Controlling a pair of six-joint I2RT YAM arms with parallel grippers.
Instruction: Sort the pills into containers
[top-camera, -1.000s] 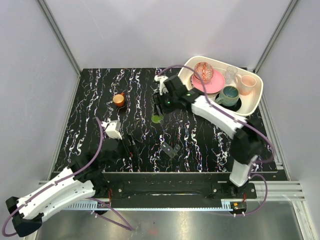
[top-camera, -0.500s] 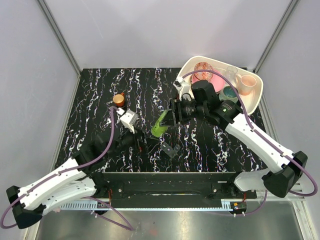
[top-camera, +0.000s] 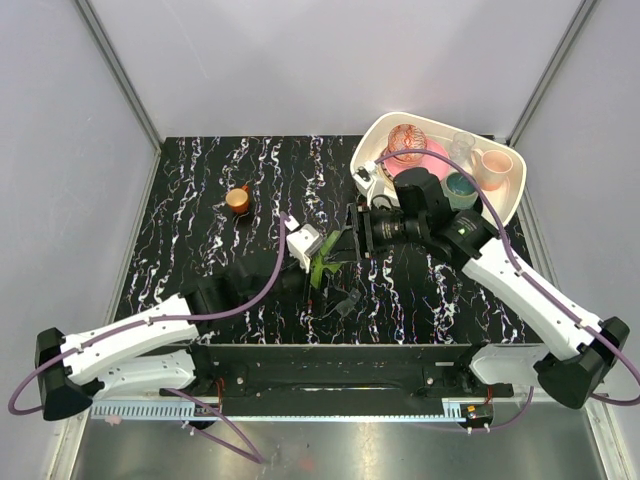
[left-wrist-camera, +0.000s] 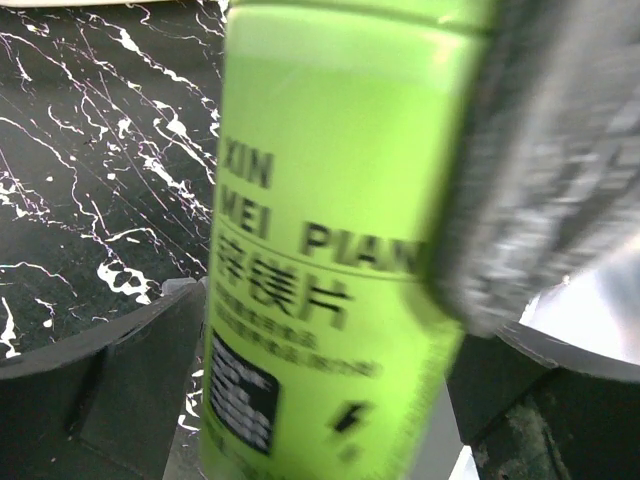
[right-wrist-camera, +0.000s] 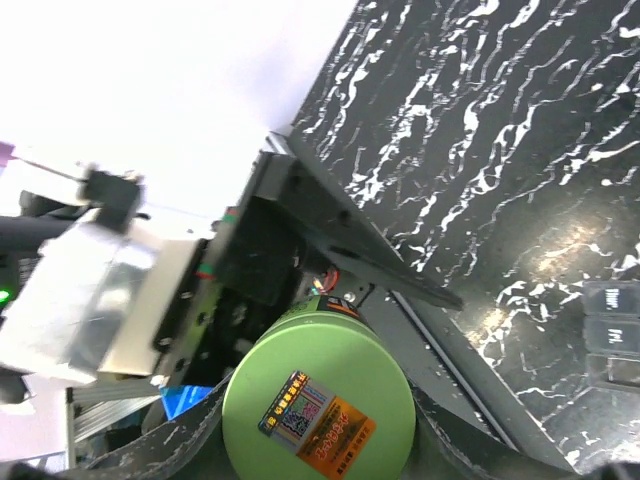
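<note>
A green bottle (top-camera: 324, 258) hangs tilted above the middle of the table, held between both arms. My right gripper (top-camera: 346, 238) is shut on it from the right; in the right wrist view the bottle's round end with a sticker (right-wrist-camera: 318, 408) sits between the right gripper's (right-wrist-camera: 318, 425) fingers. My left gripper (top-camera: 318, 268) has its jaws open around the bottle; in the left wrist view the bottle's label (left-wrist-camera: 330, 250) fills the space in the left gripper (left-wrist-camera: 320, 400), with narrow gaps at each finger. The small dark pill box (top-camera: 347, 303) lies just below the bottle and also shows in the right wrist view (right-wrist-camera: 612, 335).
A small orange cup (top-camera: 237, 199) stands at the back left. A white tray (top-camera: 508, 214) at the back right holds a pink plate, a patterned bowl, a teal cup, a glass and a pink mug. The black frame rail runs along the near edge.
My right arm raised the green bottle above the table's centre and tilted it. My left arm swung right and brought its jaws around the bottle.
</note>
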